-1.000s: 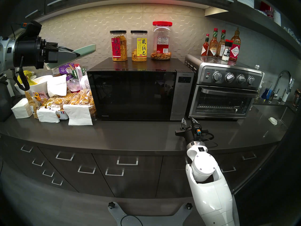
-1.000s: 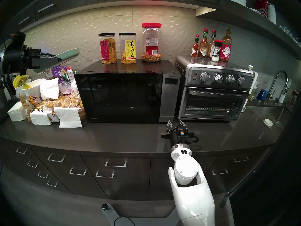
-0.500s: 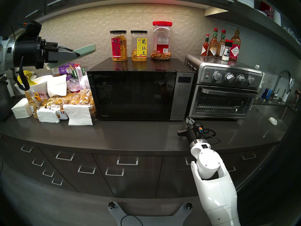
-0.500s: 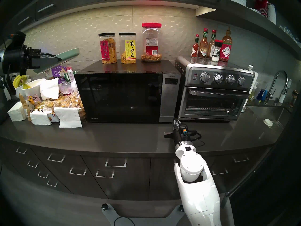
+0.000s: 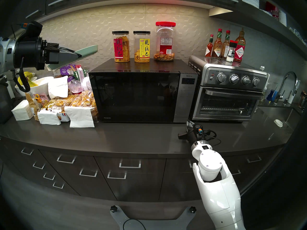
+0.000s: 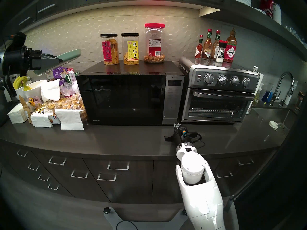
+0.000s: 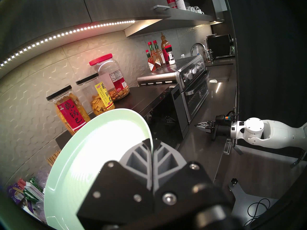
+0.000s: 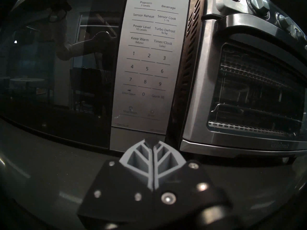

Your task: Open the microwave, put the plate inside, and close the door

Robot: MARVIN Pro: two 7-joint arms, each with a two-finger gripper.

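Note:
The black microwave (image 5: 142, 95) stands mid-counter with its dark glass door (image 5: 132, 96) closed and a silver control panel (image 5: 186, 95) on its right. High at the left, my left gripper (image 5: 78, 55) is shut on the rim of the pale green plate (image 5: 88, 50), which tilts up toward the wall. In the left wrist view the plate (image 7: 99, 150) has its edge clamped between the fingers of that gripper (image 7: 152, 141). My right gripper (image 5: 189, 123) is shut and empty, low over the counter. It points at the bottom of the control panel (image 8: 146, 58), with its tips (image 8: 152, 142) just short of it.
A steel toaster oven (image 5: 229, 91) stands close against the microwave's right side. Three snack jars (image 5: 142, 47) stand on the microwave and sauce bottles (image 5: 226, 45) on the toaster oven. Snack bags and napkins (image 5: 66, 105) crowd the counter at the left. A faucet (image 5: 289, 85) and sink are at far right.
My right gripper's fingers have gone from spread apart to shut, and the arm shifted slightly in front of the control panel. The left arm and the plate have not moved.

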